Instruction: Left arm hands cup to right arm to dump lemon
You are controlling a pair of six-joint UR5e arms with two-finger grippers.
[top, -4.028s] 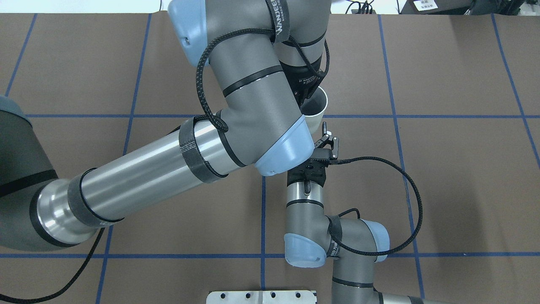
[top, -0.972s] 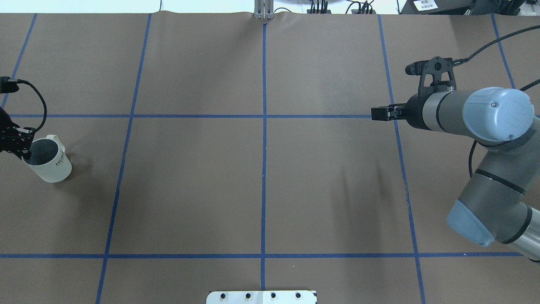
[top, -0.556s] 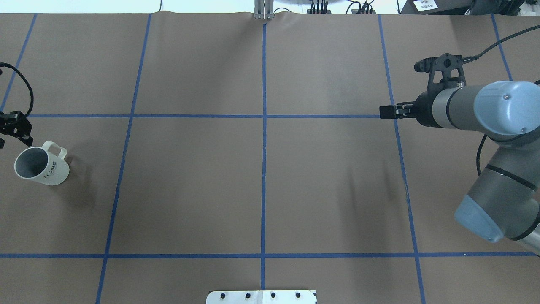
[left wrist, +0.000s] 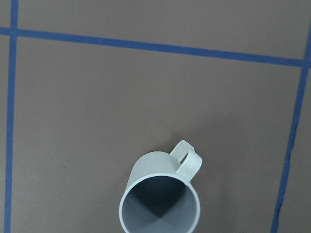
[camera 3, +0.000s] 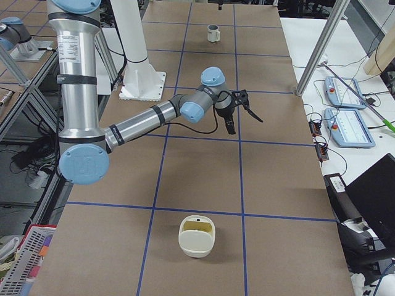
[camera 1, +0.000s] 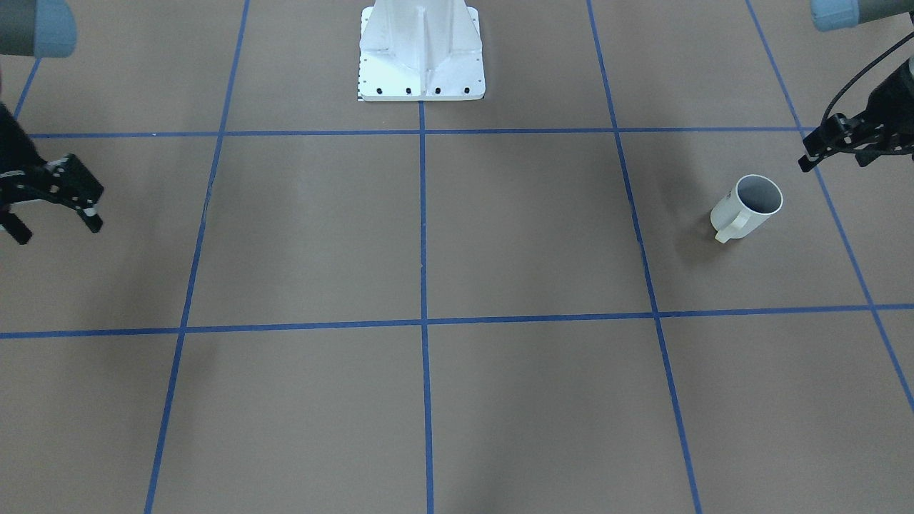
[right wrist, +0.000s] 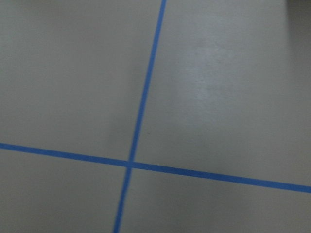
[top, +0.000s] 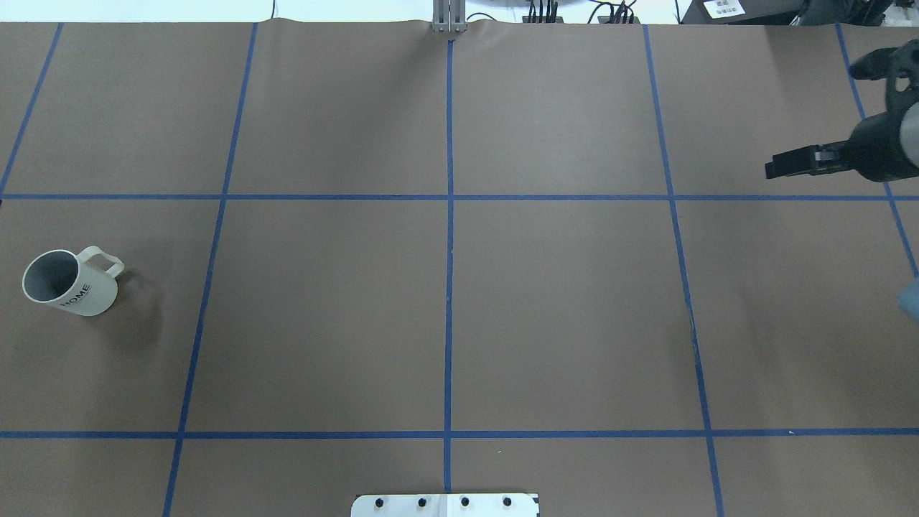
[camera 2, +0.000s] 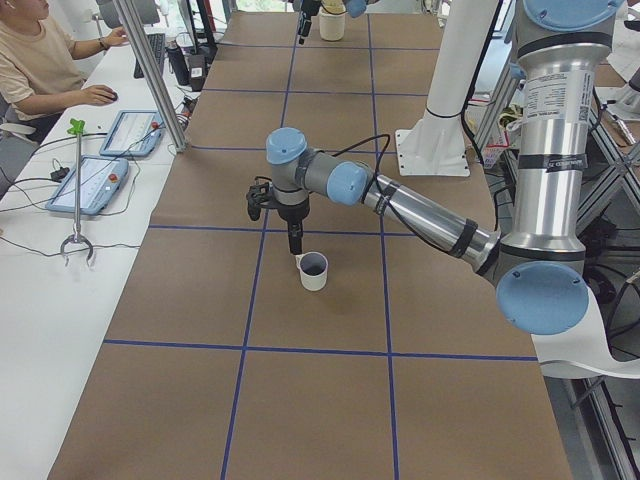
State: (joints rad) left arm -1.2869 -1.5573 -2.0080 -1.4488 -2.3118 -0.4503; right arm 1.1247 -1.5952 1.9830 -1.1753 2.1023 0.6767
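Observation:
The white cup (top: 70, 285) with dark lettering stands upright and alone on the table's left part. It also shows in the front view (camera 1: 747, 207) and the left wrist view (left wrist: 160, 204). Its grey inside looks empty there, and I see no lemon in it. My left gripper (camera 1: 832, 163) hovers open and empty just beside and above the cup, and it is out of the overhead view. My right gripper (camera 1: 57, 228) is open and empty far off at the table's right side, also in the overhead view (top: 772, 169). I cannot make out the lemon anywhere.
A cream tub (camera 3: 197, 235) with a yellowish inside stands on the table's right end, beyond the right gripper. The robot's white base (camera 1: 421, 53) is at the near middle edge. Brown table cover with blue tape lines (top: 449, 287).
Four seconds ago both arms met at the middle with the cup. Since one second ago the left gripper has let go of the cup's rim and drawn off left. The right arm has pulled back right.

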